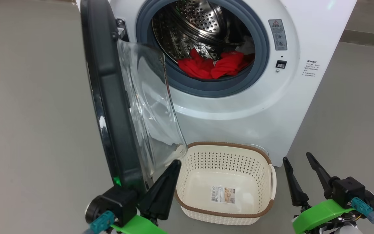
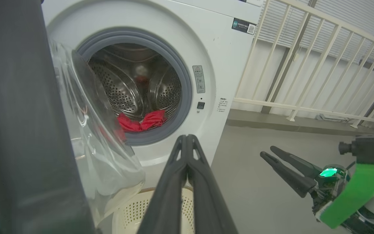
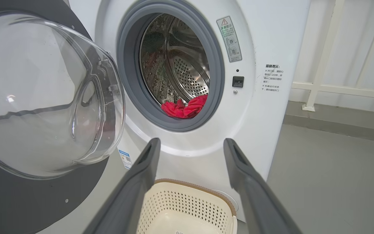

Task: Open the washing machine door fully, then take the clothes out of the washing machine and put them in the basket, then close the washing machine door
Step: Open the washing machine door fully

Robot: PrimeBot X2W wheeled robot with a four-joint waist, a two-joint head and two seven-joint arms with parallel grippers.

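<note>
1. Clothes, bright red soft garments, lie bunched at the front lip of the perforated steel drum inside the big white front-loading washing machine in the head view. The large round washing machine door, with its glossy black rim and bulging clear glass, stands out edge-on. Its glass overhangs the left corner of the small cream perforated plastic basket, which sits bare on the grey floor. The left pincer, pressed shut and empty, sits just beside the door's lower rim. A push there could skid off the gloss, or the door could drift inward and crowd the opening. The right pincer is spread wide and holds nothing.
2. In the left wrist view, the glass bulges between the shut fingers and the drum mouth. A reach from this side risks striking it.
3. In the right wrist view, the wide fingers frame the basket and the opening. The clothes rest against the grey rubber ring and could snag in its fold. They could also drop to the floor short of the basket, which looks light enough to slide if nudged.
</note>
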